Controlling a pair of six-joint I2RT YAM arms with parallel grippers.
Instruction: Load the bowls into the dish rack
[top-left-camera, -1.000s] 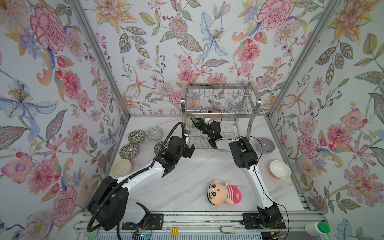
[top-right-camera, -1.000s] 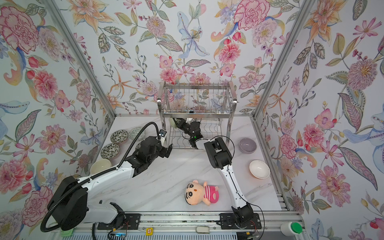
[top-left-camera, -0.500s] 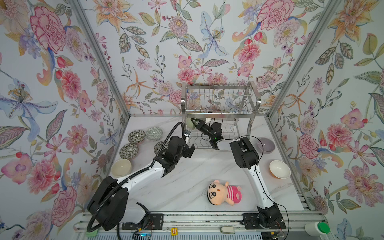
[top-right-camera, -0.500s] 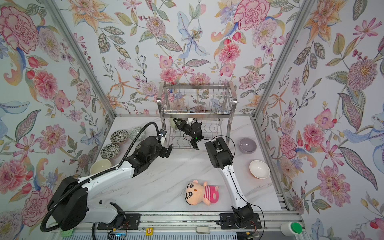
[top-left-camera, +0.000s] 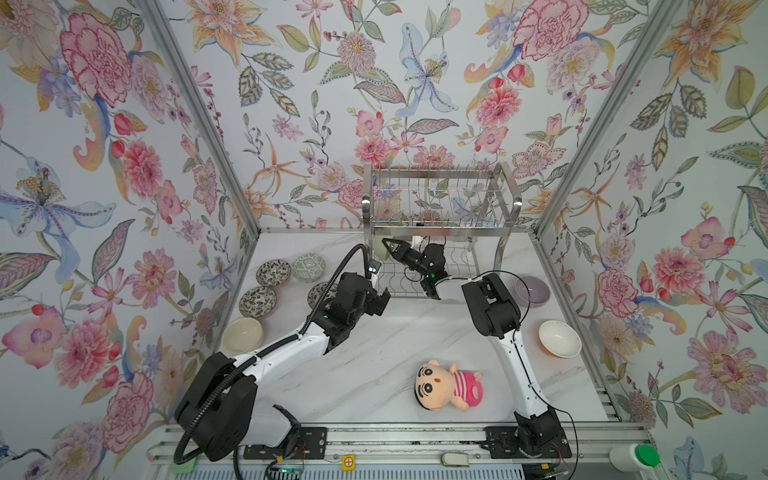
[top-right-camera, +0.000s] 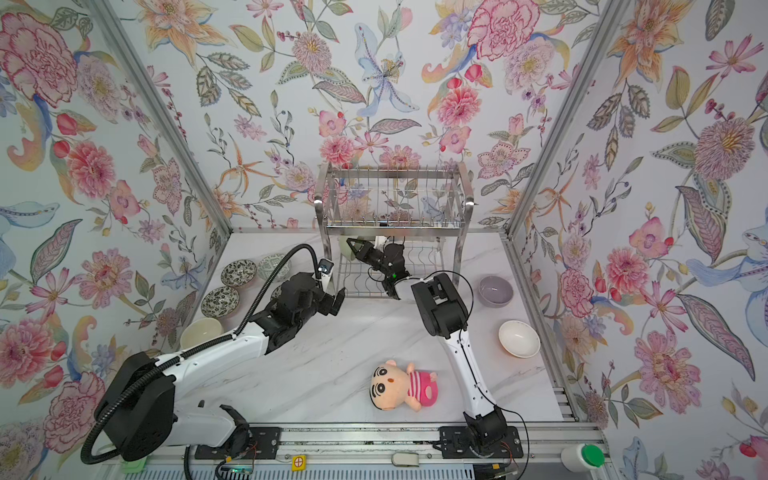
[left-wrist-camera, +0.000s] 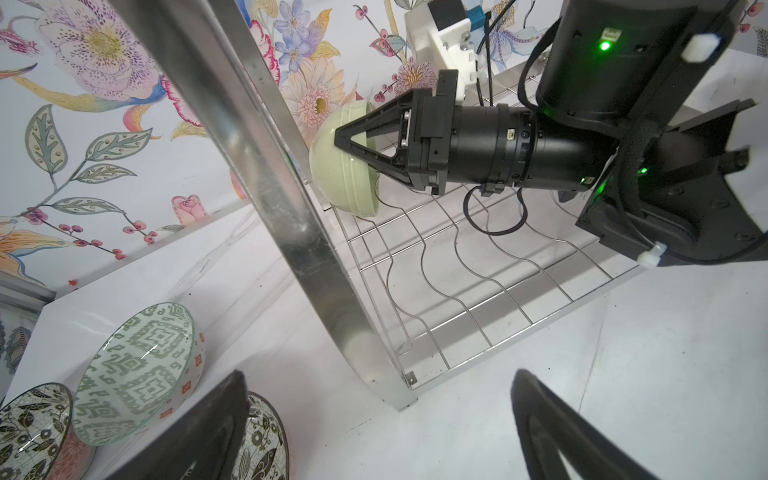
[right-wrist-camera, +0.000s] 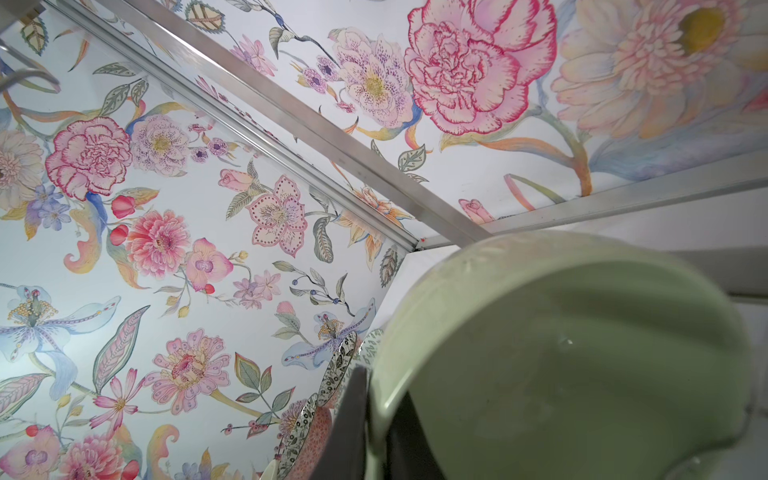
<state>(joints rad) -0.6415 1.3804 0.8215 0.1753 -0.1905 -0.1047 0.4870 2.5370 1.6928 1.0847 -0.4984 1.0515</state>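
Right gripper (left-wrist-camera: 337, 138): you're pinching the pale green bowl (left-wrist-camera: 332, 183) by its rim, on edge to slot into the dish rack (left-wrist-camera: 286, 199).
Left gripper (left-wrist-camera: 376, 386): spread wide, empty.

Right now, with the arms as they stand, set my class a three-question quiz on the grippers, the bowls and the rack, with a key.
1. True or false: the left gripper holds a bowl.
2. Which colour is the bowl pinched by the right gripper? A lavender, B pale green, C cream.
3. Fill in: that bowl is held at the dish rack's ____ tier.
Key: 1 false, its jaws are open and empty; 2 B, the pale green bowl; 3 lower.
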